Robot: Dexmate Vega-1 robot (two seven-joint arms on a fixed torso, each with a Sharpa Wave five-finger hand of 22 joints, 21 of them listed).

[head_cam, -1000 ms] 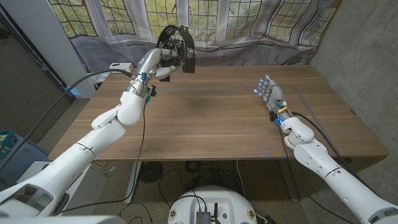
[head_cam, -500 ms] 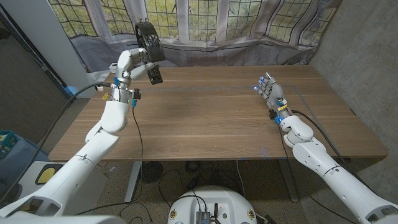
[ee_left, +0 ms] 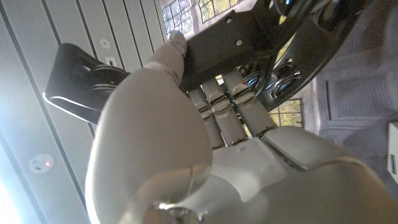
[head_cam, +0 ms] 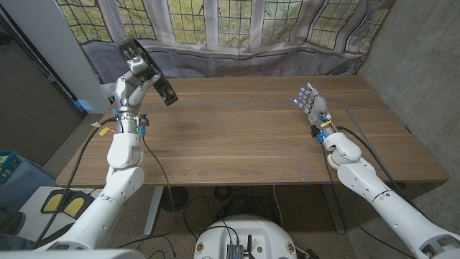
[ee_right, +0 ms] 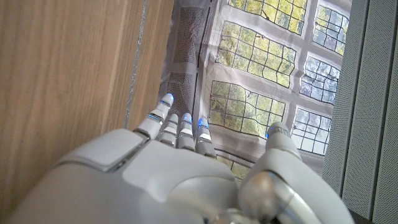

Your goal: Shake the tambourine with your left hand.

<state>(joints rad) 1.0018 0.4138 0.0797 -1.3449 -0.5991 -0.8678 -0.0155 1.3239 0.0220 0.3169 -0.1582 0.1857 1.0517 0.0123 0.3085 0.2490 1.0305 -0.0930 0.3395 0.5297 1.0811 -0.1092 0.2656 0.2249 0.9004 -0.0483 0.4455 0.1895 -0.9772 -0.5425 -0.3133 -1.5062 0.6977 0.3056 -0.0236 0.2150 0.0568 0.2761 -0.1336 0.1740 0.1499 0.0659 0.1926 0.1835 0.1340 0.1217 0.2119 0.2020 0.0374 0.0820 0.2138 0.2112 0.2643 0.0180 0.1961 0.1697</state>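
1. No brand, label or writing can be read on anything in view.
2. The tambourine point(head_cam: 149, 69) is a black hoop seen nearly edge-on, raised in the air above the far left corner of the table point(head_cam: 244, 129); the left wrist view shows its dark matte frame point(ee_left: 249, 37) with round metal jingles set into it.
3. The left hand point(head_cam: 131, 75), smooth white plastic with grey segmented fingers point(ee_left: 221, 112), grips the tambourine's frame, thumb on one side, fingers wrapped behind.
4. The right hand point(head_cam: 313, 108) holds nothing; it stands at the table's right side with straight fingers point(ee_right: 180, 127), blue-tipped, close together.
5. The table is brown wood with long straight grain.
6. Behind it hangs a pale cloth printed with leaded windows point(head_cam: 237, 18).
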